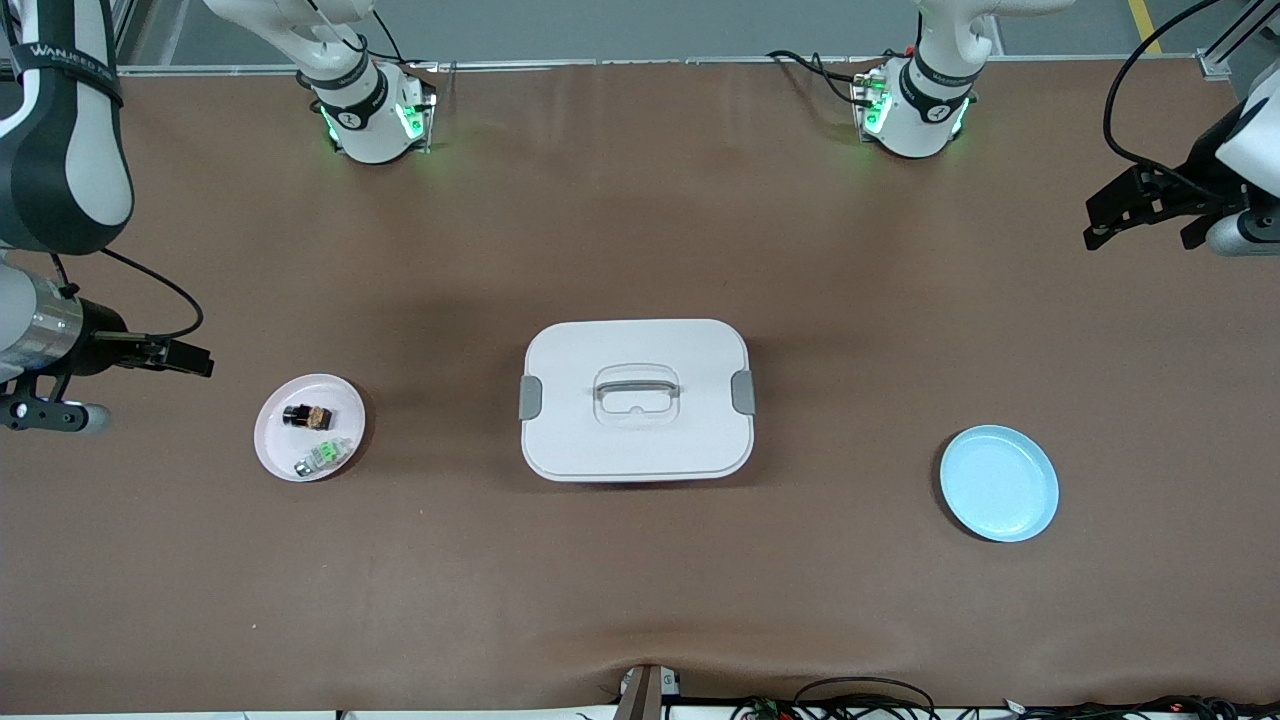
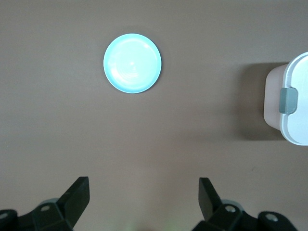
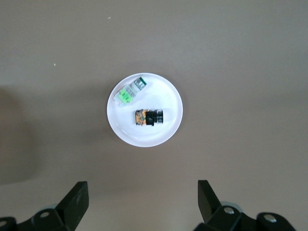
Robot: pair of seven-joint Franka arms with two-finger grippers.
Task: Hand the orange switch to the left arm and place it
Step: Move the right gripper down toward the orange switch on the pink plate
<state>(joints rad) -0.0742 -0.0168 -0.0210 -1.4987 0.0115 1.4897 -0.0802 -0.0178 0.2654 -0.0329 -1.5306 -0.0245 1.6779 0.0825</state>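
My right gripper [image 3: 139, 202] and left gripper [image 2: 142, 199] wait spread at opposite bench ends, both cropped; the orange switch [image 1: 307, 416] lies on the pink plate [image 1: 275, 440], box [image 1: 637, 400] mid-bench.

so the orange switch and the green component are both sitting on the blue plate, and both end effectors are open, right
Not quite: the orange switch and the green component lie on the pink plate toward the right arm's end of the table, as the right wrist view shows. The blue plate holds nothing. The left end effector and right end effector are indeed open.
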